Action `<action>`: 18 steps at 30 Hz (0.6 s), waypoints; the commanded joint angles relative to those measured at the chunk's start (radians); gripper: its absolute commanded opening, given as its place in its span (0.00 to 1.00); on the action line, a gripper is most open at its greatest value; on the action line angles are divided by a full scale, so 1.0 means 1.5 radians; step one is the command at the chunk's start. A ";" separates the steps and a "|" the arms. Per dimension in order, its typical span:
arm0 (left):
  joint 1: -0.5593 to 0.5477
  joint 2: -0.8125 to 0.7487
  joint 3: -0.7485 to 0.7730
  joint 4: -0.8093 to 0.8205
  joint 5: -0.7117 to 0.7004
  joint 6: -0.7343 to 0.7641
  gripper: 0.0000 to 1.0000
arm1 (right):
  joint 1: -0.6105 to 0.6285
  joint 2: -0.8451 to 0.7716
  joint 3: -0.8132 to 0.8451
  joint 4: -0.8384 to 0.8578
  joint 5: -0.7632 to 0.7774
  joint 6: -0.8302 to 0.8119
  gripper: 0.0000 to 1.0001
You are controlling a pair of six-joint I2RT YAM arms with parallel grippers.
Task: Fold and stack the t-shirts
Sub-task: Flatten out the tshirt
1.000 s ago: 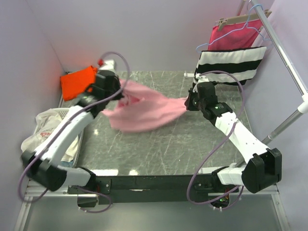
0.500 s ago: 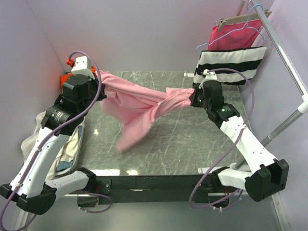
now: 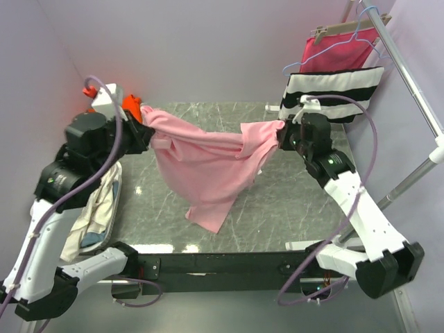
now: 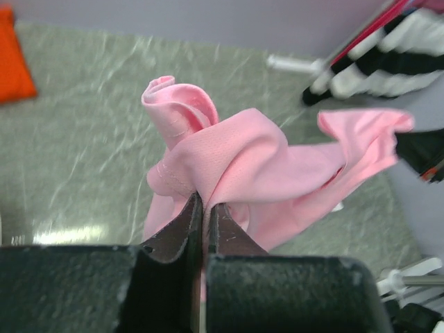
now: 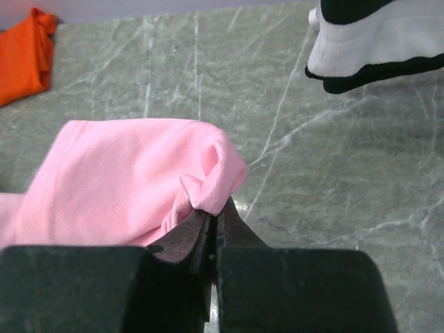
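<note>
1. My left gripper [image 4: 203,198] is clamped on a bunched fold of the soft, light pink cotton t-shirt [image 3: 208,163]. My right gripper [image 5: 214,205] is clamped on its opposite end.
2. The shirt hangs twisted between them above the grey marbled tabletop [image 3: 291,208].
3. Both bites look thin, so pulling the arms apart could slip one free and drop the shirt crumpled.
4. The bright orange t-shirt [image 4: 14,62] lies at the far left.

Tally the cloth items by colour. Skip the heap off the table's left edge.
Pink: 1, pink t-shirt, pinched between left gripper and right gripper
Orange: 1, orange t-shirt
Black-and-white: 1, striped cloth
Magenta: 1, magenta cloth
Total: 4
</note>
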State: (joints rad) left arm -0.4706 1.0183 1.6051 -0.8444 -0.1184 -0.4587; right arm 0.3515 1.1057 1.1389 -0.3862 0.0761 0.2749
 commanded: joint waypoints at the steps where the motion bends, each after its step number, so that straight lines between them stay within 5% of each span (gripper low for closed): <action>1: 0.002 0.024 -0.088 -0.006 -0.040 -0.043 0.01 | -0.005 0.072 0.025 -0.007 -0.001 0.000 0.00; 4: 0.002 0.036 -0.126 0.020 -0.042 -0.038 0.01 | -0.006 0.077 0.013 0.019 -0.013 0.009 0.00; 11: 0.002 0.090 -0.196 0.039 -0.152 -0.045 0.19 | -0.006 0.170 0.041 0.029 -0.017 0.002 0.00; 16: 0.006 0.126 -0.254 0.134 -0.228 -0.063 0.17 | -0.006 0.266 0.084 0.069 -0.033 0.021 0.00; 18: 0.013 0.154 -0.260 0.148 -0.249 -0.058 0.59 | -0.006 0.301 0.114 0.070 -0.033 0.017 0.00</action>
State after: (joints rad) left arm -0.4667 1.1976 1.2301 -0.7506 -0.3752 -0.5323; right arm 0.3489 1.4998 1.2083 -0.3393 0.0349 0.2939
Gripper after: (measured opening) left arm 0.310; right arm 0.022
